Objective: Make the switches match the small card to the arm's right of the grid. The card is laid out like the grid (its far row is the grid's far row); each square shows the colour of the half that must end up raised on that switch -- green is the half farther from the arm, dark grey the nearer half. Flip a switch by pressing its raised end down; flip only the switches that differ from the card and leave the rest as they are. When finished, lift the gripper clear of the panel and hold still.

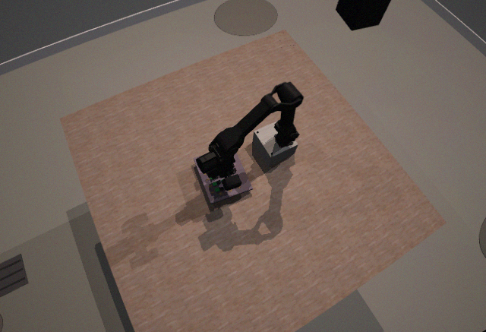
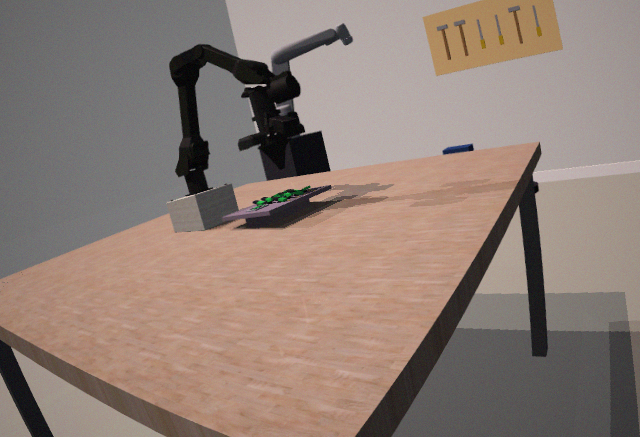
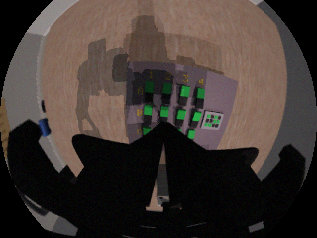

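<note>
A wooden table (image 2: 320,287) carries the purple panel (image 2: 289,203); the arm (image 2: 188,112) hangs above it, well clear. Its gripper (image 2: 280,162) is closed on nothing. On the panel, switches (image 3: 173,107) sit beside the card (image 3: 213,121). Likely a finishing lift: best done by rising straight, then holding motionless.

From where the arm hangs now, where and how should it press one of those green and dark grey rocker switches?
With the black gripper shut, come straight down from above onto the raised end of a rocker switch; the purple panel lies flat and the rockers tip lengthwise.
</note>
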Robot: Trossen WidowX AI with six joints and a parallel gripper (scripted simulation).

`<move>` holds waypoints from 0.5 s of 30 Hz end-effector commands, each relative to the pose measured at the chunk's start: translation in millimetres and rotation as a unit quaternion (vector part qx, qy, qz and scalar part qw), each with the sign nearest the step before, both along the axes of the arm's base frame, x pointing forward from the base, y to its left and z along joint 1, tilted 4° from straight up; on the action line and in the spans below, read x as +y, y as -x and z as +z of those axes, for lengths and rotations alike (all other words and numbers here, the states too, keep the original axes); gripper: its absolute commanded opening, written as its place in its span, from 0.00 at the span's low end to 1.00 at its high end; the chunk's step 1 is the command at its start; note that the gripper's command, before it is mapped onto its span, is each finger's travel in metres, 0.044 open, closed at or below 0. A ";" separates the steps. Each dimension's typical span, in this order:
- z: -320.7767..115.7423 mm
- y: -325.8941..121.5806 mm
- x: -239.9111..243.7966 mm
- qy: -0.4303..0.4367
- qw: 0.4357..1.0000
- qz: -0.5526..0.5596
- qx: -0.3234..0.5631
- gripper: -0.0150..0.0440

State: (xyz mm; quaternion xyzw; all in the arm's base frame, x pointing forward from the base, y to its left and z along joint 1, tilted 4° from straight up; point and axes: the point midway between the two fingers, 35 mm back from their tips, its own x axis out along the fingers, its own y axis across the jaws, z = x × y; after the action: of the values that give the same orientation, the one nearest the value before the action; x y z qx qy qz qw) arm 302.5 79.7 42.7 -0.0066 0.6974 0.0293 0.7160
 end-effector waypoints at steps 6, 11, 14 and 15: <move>10.3 11.3 -16.3 0.002 1.000 -0.001 0.006 0.25; 10.3 11.3 -16.3 0.002 1.000 -0.001 0.006 0.25; 10.3 11.3 -16.3 0.002 1.000 -0.001 0.006 0.25; 10.3 11.3 -16.3 0.002 1.000 -0.001 0.006 0.25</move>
State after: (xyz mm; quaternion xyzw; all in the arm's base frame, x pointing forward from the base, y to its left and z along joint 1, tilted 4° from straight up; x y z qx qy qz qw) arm 293.3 64.3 53.7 -0.0053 0.6998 0.0263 0.7138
